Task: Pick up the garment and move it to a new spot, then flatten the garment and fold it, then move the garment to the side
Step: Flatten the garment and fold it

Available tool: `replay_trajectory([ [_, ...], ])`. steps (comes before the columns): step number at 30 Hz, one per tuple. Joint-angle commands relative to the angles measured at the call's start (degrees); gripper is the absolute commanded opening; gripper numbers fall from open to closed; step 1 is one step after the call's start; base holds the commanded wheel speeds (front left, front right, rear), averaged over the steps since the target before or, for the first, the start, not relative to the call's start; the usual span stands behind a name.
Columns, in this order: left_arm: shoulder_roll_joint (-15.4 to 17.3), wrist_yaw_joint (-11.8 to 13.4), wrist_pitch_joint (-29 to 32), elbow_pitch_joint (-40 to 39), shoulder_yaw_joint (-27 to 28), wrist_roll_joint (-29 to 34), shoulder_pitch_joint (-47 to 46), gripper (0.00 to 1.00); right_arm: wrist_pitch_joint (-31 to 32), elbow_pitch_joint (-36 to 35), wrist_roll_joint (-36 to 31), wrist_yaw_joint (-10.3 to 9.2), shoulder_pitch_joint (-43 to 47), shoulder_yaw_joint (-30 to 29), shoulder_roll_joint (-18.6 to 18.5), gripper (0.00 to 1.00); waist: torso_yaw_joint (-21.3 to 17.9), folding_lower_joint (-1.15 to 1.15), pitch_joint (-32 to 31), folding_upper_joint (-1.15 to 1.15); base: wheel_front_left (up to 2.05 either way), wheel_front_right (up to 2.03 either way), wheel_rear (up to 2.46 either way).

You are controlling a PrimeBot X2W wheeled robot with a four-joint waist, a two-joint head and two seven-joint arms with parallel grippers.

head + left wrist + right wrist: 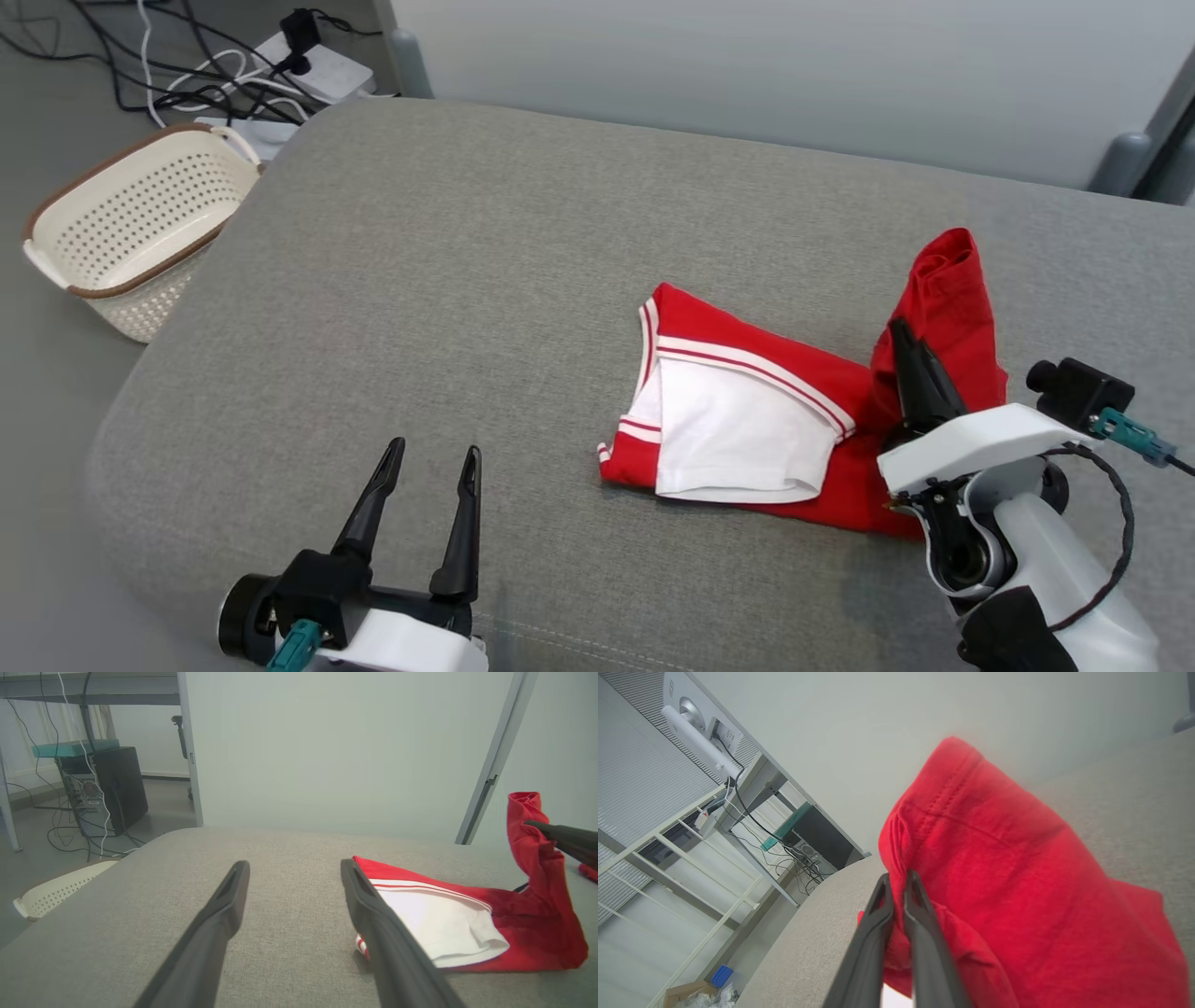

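In right claw (pixel 896 879), garment (pixel 747 411) edge raised.

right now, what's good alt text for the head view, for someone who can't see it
The right claw, shut, holds up one red end of a red and white garment lying on a grey cushion. The left claw is open at lower left; a cream basket sits on the floor.

Looks like an office or lab: PC box (pixel 119 788) under a desk (pixel 88 683), far left of the left gripper's fingers (pixel 219 914), w/ wires (pixel 70 835) & a plug strip (pixel 322 67).
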Motion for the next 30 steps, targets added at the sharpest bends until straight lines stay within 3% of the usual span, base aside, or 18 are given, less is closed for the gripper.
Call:
replay_trajectory([
  [1, 0.1, 0.5, -0.5, -1.4, 1.6, -0.6, -1.2, 1.0, -0.8, -1.2, 0.3, 0.0, -2.0, 1.5, 0.6, 0.0, 1.9, 0.0, 0.1, 0.0, 0.0, 0.0, 0.0],
  [12, 0.1, 1.3, -0.5, -0.6, 0.0, -2.6, -1.6, 1.0, -0.8, 6.4, 3.8, 0.0, -6.5, 6.6, 2.3, 0.0, 9.6, 0.0, 0.9, 0.0, 0.0, 0.0, 0.0],
  [22, 0.1, 1.8, -0.5, -0.3, -0.8, -3.6, -1.8, 1.0, -0.8, 12.3, 7.1, 0.0, -7.8, 12.5, 2.5, 0.0, 12.7, 0.0, 1.7, 0.0, 0.0, 0.0, 0.0],
  [23, 0.1, 1.9, -0.5, -0.3, -0.9, -3.6, -1.9, 1.0, -0.8, 13.1, 7.2, 0.0, -8.0, 12.9, 2.5, 0.12, 12.8, 0.0, 1.8, 0.0, 0.0, 0.0, 0.0],
  [25, 0.1, 1.9, -0.5, -0.2, -1.0, -3.7, -2.1, 1.0, -0.8, 13.9, 7.3, 0.0, -8.4, 13.2, 2.5, 0.47, 12.9, 0.0, 2.0, 0.0, 0.0, 0.0, 0.0],
  [26, 0.1, 1.9, -0.5, -0.2, -1.0, -3.7, -2.1, 1.0, -0.8, 14.2, 7.4, 0.0, -8.5, 13.3, 2.5, 1.0, 12.8, 0.0, 2.0, 0.0, 0.0, 0.0, 0.0],
  [30, 0.1, 1.8, -0.5, 0.4, -0.8, -3.4, -2.1, 1.0, -0.8, 13.6, 9.7, 0.0, -8.0, 15.1, 2.5, 1.0, 12.1, 0.0, 1.8, 0.0, 0.0, 0.0, 0.0],
])
